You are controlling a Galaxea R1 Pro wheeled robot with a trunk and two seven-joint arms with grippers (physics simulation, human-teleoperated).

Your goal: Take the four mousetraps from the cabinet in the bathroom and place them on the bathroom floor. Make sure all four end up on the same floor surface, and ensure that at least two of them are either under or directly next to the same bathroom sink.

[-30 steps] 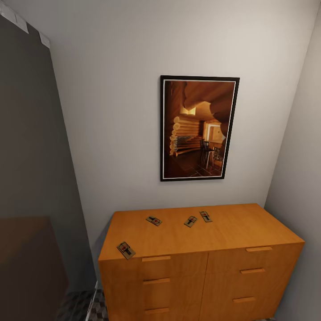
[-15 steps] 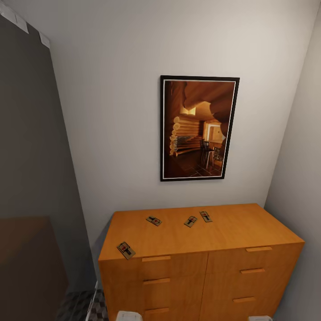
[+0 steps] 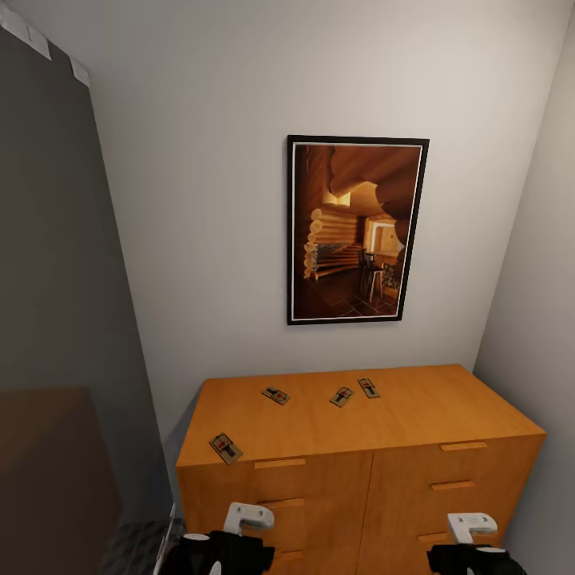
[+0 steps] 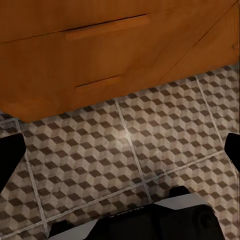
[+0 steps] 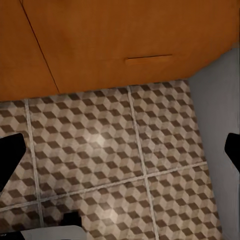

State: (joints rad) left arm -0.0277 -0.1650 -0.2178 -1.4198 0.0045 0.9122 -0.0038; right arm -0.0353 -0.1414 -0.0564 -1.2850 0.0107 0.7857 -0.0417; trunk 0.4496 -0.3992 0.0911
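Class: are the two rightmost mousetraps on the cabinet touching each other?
Apart. The head view shows bare cabinet top between the middle mousetrap and the right mousetrap.

No readable text, label, brand, number or sign is showing anywhere. Faint lettering is showing on the dark robot housing (image 4: 135, 220) just behind the left gripper's fingers, but it is too blurred to read.

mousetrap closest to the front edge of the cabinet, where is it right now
In the head view that mousetrap lies on the cabinet top at its front left corner, just above the top-left drawer handle, apart from the other three mousetraps farther back.
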